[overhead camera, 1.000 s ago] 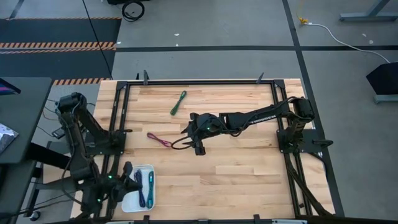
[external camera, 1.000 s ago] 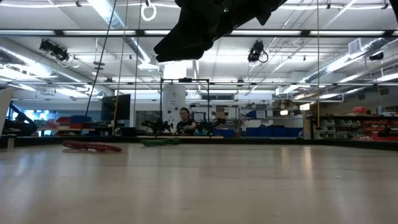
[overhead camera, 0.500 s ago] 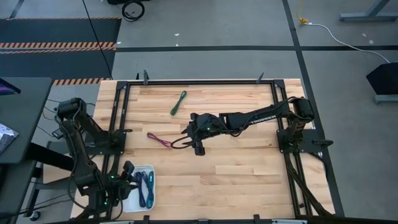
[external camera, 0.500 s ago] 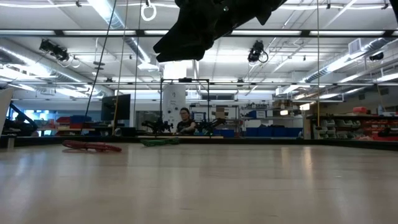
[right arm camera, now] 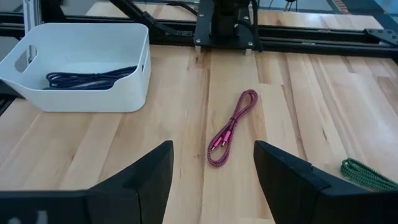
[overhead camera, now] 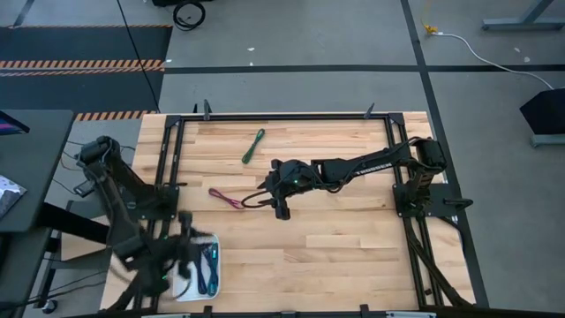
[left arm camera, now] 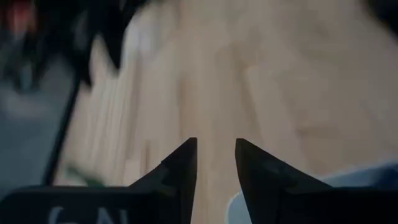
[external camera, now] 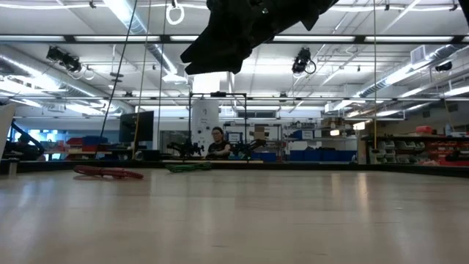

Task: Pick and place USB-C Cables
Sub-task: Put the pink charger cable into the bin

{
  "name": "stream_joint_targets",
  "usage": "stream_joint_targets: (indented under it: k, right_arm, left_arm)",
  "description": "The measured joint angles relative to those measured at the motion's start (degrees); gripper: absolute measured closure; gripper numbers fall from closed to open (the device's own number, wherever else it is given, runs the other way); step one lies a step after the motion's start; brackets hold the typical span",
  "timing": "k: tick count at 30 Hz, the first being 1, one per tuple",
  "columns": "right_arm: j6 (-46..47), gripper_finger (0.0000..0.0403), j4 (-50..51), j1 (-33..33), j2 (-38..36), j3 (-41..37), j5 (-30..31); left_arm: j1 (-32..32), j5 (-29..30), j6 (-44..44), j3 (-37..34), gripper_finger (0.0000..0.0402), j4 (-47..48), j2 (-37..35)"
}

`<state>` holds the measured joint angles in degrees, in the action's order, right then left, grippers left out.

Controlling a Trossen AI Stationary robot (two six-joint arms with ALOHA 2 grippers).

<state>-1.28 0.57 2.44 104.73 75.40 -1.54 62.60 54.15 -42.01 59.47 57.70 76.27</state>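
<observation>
Two cables lie loose on the wooden table [overhead camera: 335,247], and others sit in the white tray [overhead camera: 183,290] at the table's seven o'clock corner. In the high view the green cable [overhead camera: 253,146] lies toward eleven o'clock of the table, stretched on a slant. The magenta cable [overhead camera: 226,199] lies nearer the middle, at about nine o'clock of the right gripper [overhead camera: 265,200] and just beside it. In the tray a blue-violet cable [overhead camera: 202,269] and a teal cable [overhead camera: 214,261] rest side by side; the right wrist view shows a dark blue bundle coiled inside the tray's walls.

The right gripper reaches from the three o'clock side across to the table's centre, and its fingers stand part open. In its wrist view the magenta cable [right arm camera: 229,127] lies on the wood between and beyond the two fingers [right arm camera: 140,180], not touching either, while the green cable [right arm camera: 365,172] shows at the edge and the tray [right arm camera: 81,98] stands farther off.

The left gripper [overhead camera: 181,256] hangs over the tray's near-nine-o'clock rim, blurred in the high view. Its wrist view shows the fingers [left arm camera: 183,165] with a narrow gap between them and nothing pinched there, bare wood beyond them and a pale rim at one side.

In the low view a person [external camera: 216,144] sits far behind the table.
</observation>
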Motion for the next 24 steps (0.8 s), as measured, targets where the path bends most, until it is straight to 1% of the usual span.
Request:
stream_joint_targets:
  k: [2, 4, 5, 7, 9, 12, 14, 17, 21, 24]
  right_arm:
    - [0.3, 0.0174, 0.5, -0.1, 0.0, 0.0, 0.0]
    - [0.3, 0.0174, 1.5, -0.1, 0.0, 0.0, 0.0]
    - [0.3, 0.0174, 1.9, -0.1, 0.0, 0.0, 0.0]
    - [0.3, 0.0174, 3.1, -0.1, 0.0, 0.0, 0.0]
    - [0.3, 0.0174, 4.8, -0.1, 0.0, 0.0, 0.0]
    - [1.1, 0.0174, 8.4, 0.1, 0.0, 0.0, 0.0]
    - [1.7, 0.0174, 11.3, 0.4, 0.0, 0.0, 0.0]
    - [3.1, 0.0174, 14.6, 0.8, 0.0, 0.0, -0.2]
    - [4.7, 0.0174, 19.7, 1.0, 0.0, 0.0, -2.2]
    - [6.4, 0.0174, 26.6, 1.0, -0.2, 0.0, -4.7]
  left_arm:
    - [-5.4, -5.8, -9.3, 1.7, 0.0285, 5.9, 0.0]
    - [-11.6, -13.8, -17.8, 2.0, 0.0285, 11.9, 0.0]
    - [-14.5, -18.1, -20.3, 2.0, 0.0285, 14.7, 0.0]
    - [-19.6, -24.9, -19.5, 2.0, 0.0285, 19.2, 0.0]
    - [-23.9, -27.9, -12.7, 2.0, 0.0285, 20.6, 0.0]
    - [-29.0, -28.4, -0.2, 2.0, 0.0285, 18.4, -0.8]
    - [-32.7, -29.1, 8.5, 2.0, 0.0285, 15.1, -1.1]
    - [-37.9, -33.1, 20.2, 2.0, 0.0285, 9.3, -1.0]
    - [-44.7, -38.3, 31.2, 2.0, 0.0285, 2.9, -1.0]
    - [-50.3, -42.4, 36.4, 2.0, 0.0285, 2.4, -1.0]
